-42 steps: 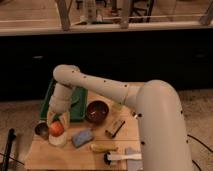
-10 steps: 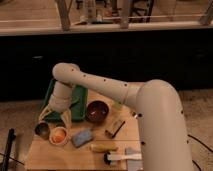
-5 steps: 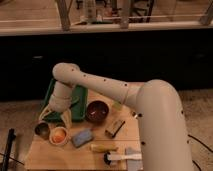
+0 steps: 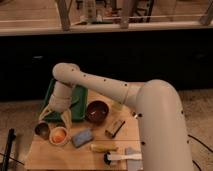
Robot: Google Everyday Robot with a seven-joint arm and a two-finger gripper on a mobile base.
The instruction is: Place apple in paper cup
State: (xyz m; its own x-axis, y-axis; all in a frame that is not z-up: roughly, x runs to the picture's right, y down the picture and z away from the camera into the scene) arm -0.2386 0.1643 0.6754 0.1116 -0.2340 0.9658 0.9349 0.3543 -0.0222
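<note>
Seeing big white robot arm [image 4: 150,115] reaching in from the right and bending down over the left end of the pale wooden tabletop [image 4: 55,157]. Judging the task as all but done: placing step looking complete, only backing the arm off remaining, if anything.

Hand [image 4: 54,119] hanging just above the short cream paper cup [image 4: 59,144], over its back-left edge, with pale fingers [image 4: 66,119] spreading apart and gripping nothing, so reading as open.

Cup standing upright near the front-left of the tabletop, just beside the small dark metallic cup [image 4: 42,130] on its left, with the blue-grey sponge-like block [image 4: 82,136] close on its right. Dark red-brown bowl [image 4: 97,111] and green tray [image 4: 80,100] sitting behind, not involved.

Small round orange-red apple [image 4: 59,135] sitting inside the cup and filling nearly the whole mouth, cream rim showing as a thin ring around it. Looking smooth and bright orange, top facing up. Not managing to tell how deep it is seated, but appearing down in the cup rather than perching on the rim. No contact showing between hand and apple.
</note>
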